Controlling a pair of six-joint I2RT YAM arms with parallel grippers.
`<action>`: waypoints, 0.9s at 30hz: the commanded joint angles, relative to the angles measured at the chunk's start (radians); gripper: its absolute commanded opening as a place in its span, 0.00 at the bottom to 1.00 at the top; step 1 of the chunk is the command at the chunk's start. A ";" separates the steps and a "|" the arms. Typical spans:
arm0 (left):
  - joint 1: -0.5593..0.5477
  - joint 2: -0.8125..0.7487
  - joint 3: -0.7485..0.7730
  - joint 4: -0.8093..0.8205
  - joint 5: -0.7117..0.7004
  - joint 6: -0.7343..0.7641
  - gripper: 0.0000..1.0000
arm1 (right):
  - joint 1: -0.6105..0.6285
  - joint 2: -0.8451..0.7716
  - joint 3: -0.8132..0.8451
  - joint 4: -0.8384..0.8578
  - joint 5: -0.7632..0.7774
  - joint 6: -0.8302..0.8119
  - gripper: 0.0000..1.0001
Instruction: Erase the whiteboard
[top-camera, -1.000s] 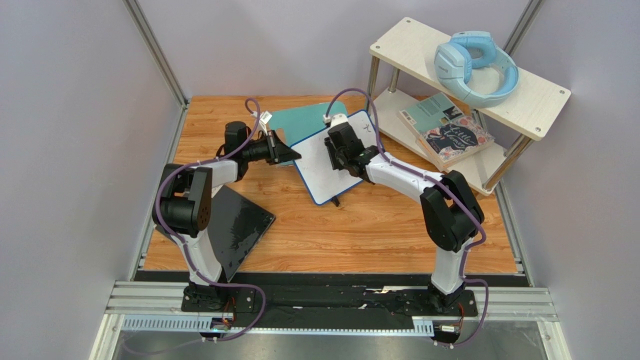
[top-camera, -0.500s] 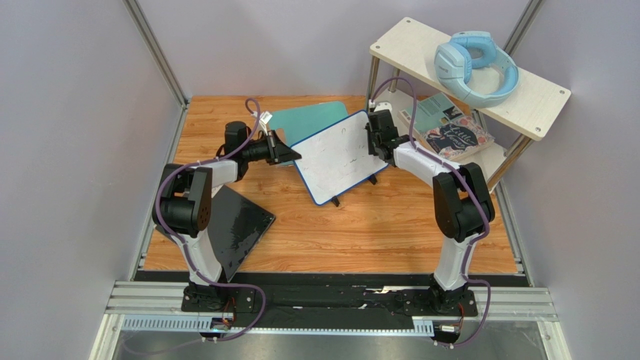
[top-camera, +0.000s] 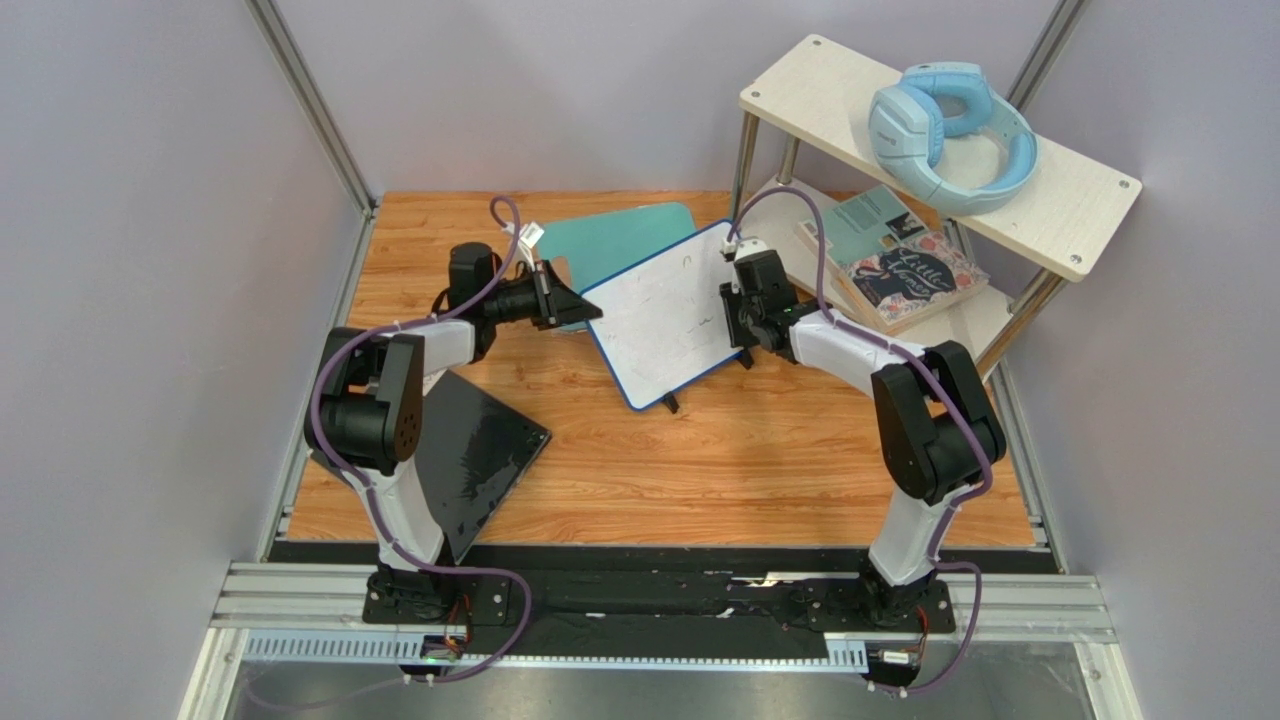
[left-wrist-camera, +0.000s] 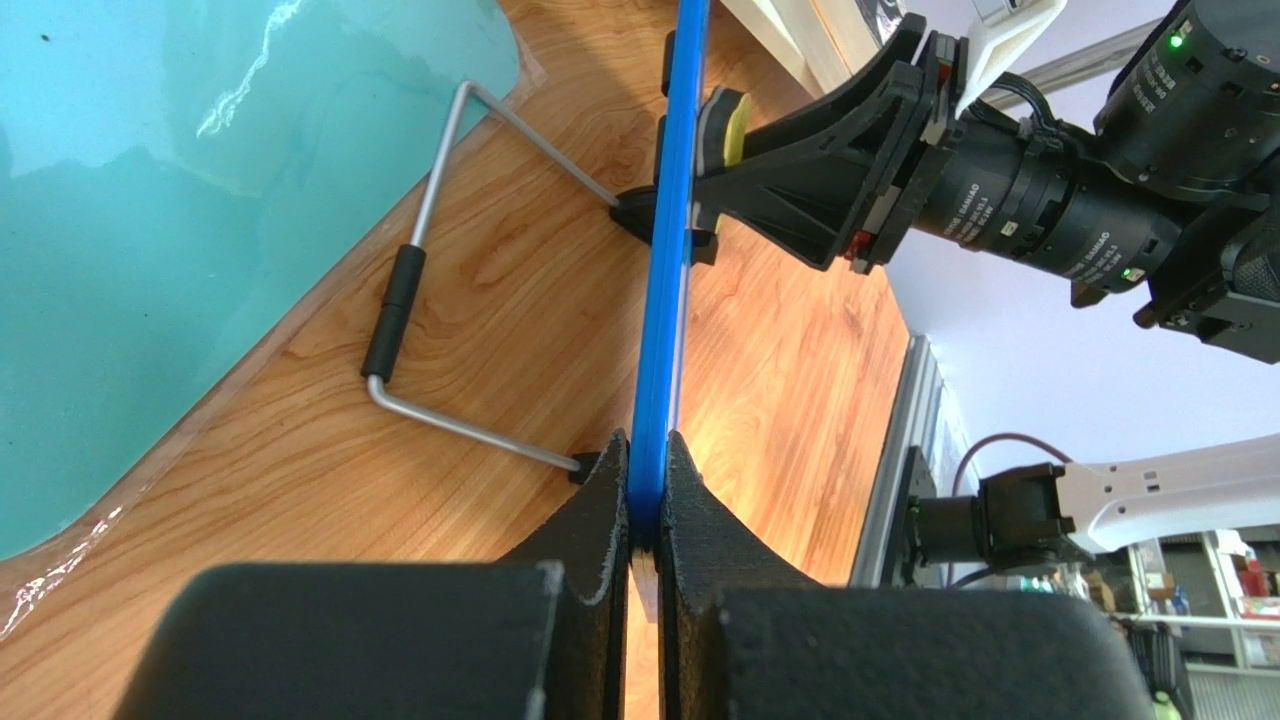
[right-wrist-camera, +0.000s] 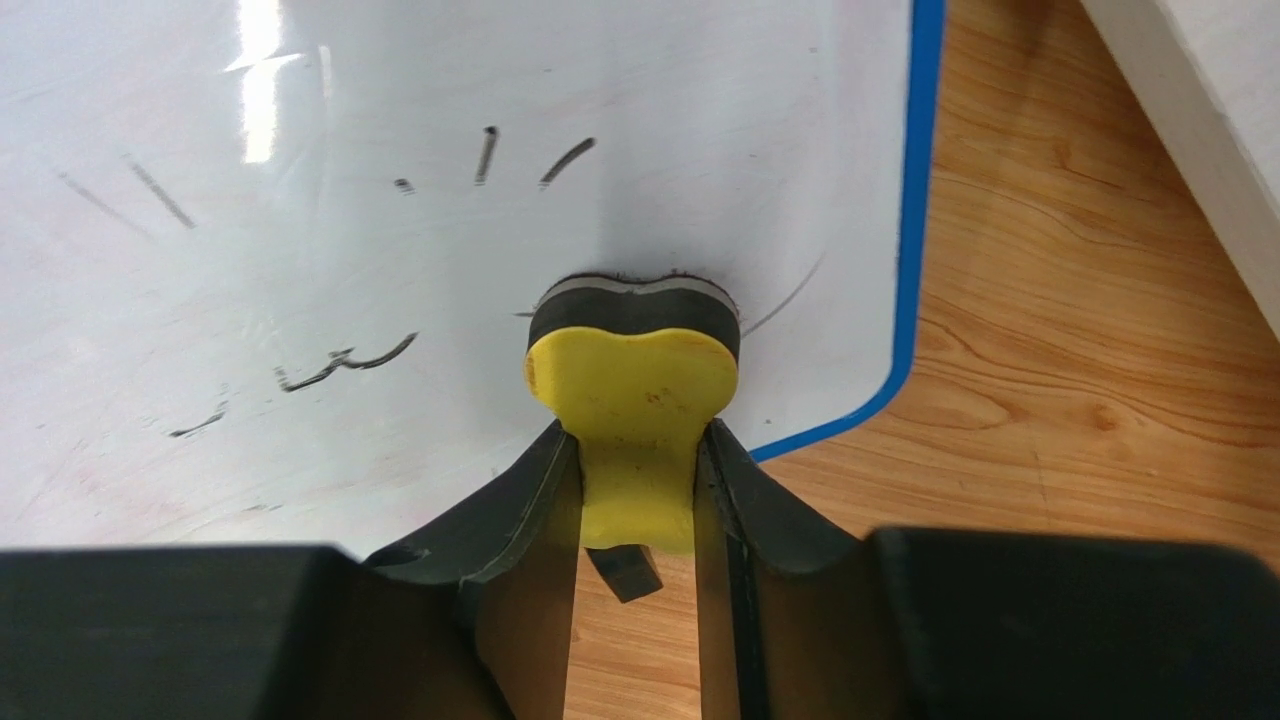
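Whiteboard (top-camera: 669, 318) propped at a tilt, centre of the table (top-camera: 751, 450), a few dark strokes on it.
Your left gripper (left-wrist-camera: 646, 477) is clamped on its blue frame at the left edge. Your right gripper (right-wrist-camera: 637, 450) pinches a yellow eraser (right-wrist-camera: 631, 375), pad pressed on the board's right part near the frame. Teal mat (top-camera: 609, 240) lies just beyond, far side.

The whiteboard (top-camera: 661, 318), white in a thin blue rounded frame, stands propped and tilted just twelve o'clock of centre. Its long edges run eight to two o'clock, and scattered dark strokes (right-wrist-camera: 343, 360) mark its face.
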 joint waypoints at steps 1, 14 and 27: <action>-0.009 -0.001 0.008 -0.019 0.001 0.087 0.00 | 0.054 0.042 0.010 0.095 -0.294 0.007 0.00; -0.009 -0.004 0.006 -0.018 0.003 0.087 0.00 | 0.263 0.199 0.303 -0.026 -0.199 0.017 0.00; -0.009 -0.004 0.008 -0.021 0.004 0.086 0.00 | 0.096 0.279 0.515 -0.111 -0.016 0.078 0.00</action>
